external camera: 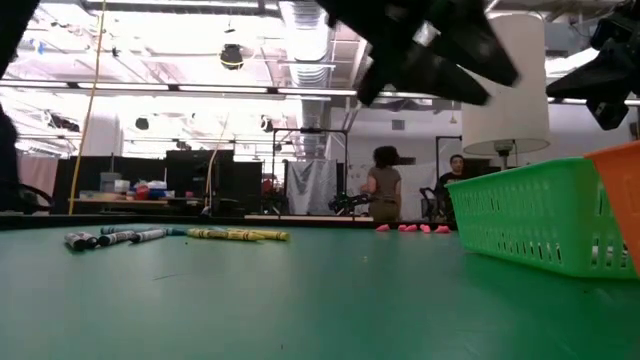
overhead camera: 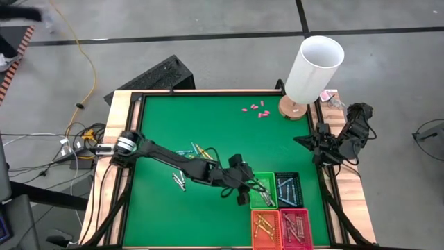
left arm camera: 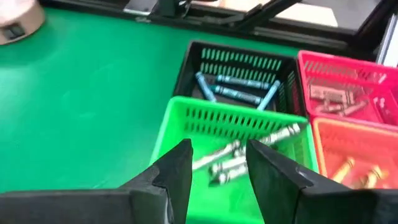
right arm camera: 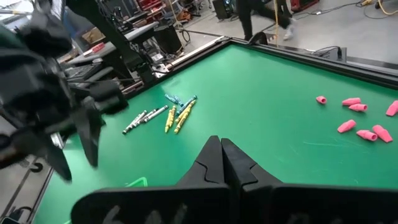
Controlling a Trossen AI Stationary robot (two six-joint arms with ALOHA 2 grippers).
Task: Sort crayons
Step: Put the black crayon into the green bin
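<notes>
My left claw [left arm camera: 217,168] is hanging over the green basket [left arm camera: 186,118], its fingers parted and grasping nothing; grey-white crayons [left arm camera: 236,155] are lying in that basket just beyond my fingertips. My wrist view is also showing blue crayons in the black basket [left arm camera: 239,62], brownish-red ones in the red basket [left arm camera: 348,68] and yellow-orange ones in the orange basket [left arm camera: 354,134]. The overhead view is adding what my wrist cannot see: loose crayons [overhead camera: 187,163] lying on the green mat [overhead camera: 208,118], pink stubs [overhead camera: 257,109] near a white lamp [overhead camera: 312,69], and my right claw [overhead camera: 309,142] waiting at the table's right edge, clenched and empty. No writing is legible anywhere. The low view is looking into a workshop where people [external camera: 385,190] are standing under ceiling lights.
</notes>
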